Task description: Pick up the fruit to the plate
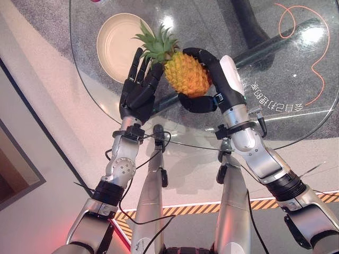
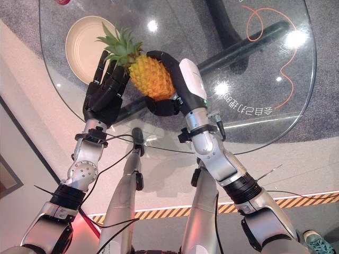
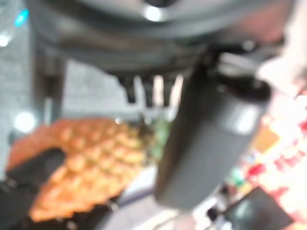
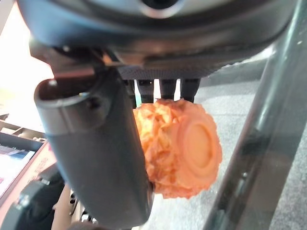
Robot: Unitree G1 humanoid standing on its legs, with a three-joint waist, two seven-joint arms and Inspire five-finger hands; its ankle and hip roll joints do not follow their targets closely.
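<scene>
Pineapple (image 1: 186, 75): orange-yellow, knobbly skin, green crown, clasped in right robot hand (image 1: 204, 100); left robot hand (image 1: 139, 90) fingers straight, beside crown; cream plate (image 1: 117, 47) near.

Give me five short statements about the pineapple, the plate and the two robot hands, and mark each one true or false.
1. The pineapple lies on the plate. False: it is off the plate, held between the two hands over the glass table.
2. The right robot hand is curled round the pineapple's body. True.
3. The left robot hand is a closed fist. False: its fingers are straight, resting against the pineapple near its leafy crown.
4. The plate holds nothing. True.
5. The pineapple's crown points toward the right robot hand. False: it points toward the plate and the left robot hand.
</scene>
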